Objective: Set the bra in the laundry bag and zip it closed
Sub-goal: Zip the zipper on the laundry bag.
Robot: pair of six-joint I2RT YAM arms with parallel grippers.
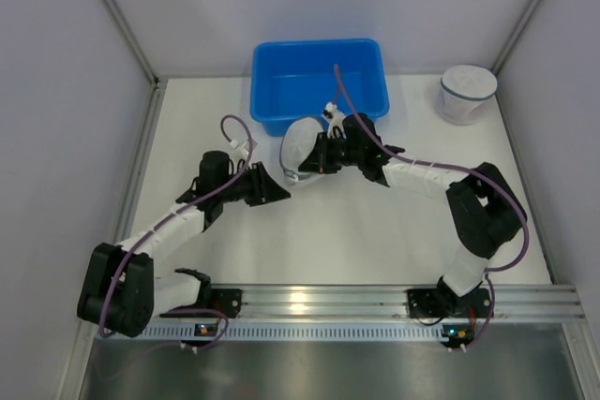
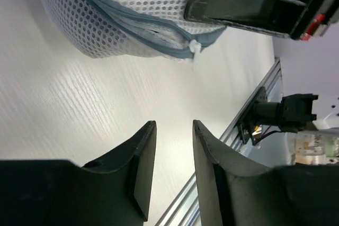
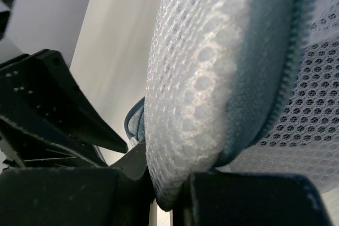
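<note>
The white mesh laundry bag (image 1: 298,145) with a grey-blue zipper band (image 2: 132,22) stands on the table just in front of the blue bin. My right gripper (image 1: 317,160) is shut on the bag's padded edge (image 3: 196,104), pinching it between both fingers. A small white zip pull (image 2: 194,47) hangs at the end of the zipper. My left gripper (image 2: 174,124) hovers a short way from that pull, open, with nothing between its fingers; seen from above, the left gripper (image 1: 279,188) points at the bag's lower left side. The bra is hidden.
A blue plastic bin (image 1: 319,81) stands behind the bag. A second white mesh container (image 1: 467,93) sits at the back right. Grey walls close in both sides, and a metal rail (image 1: 375,302) runs along the near edge.
</note>
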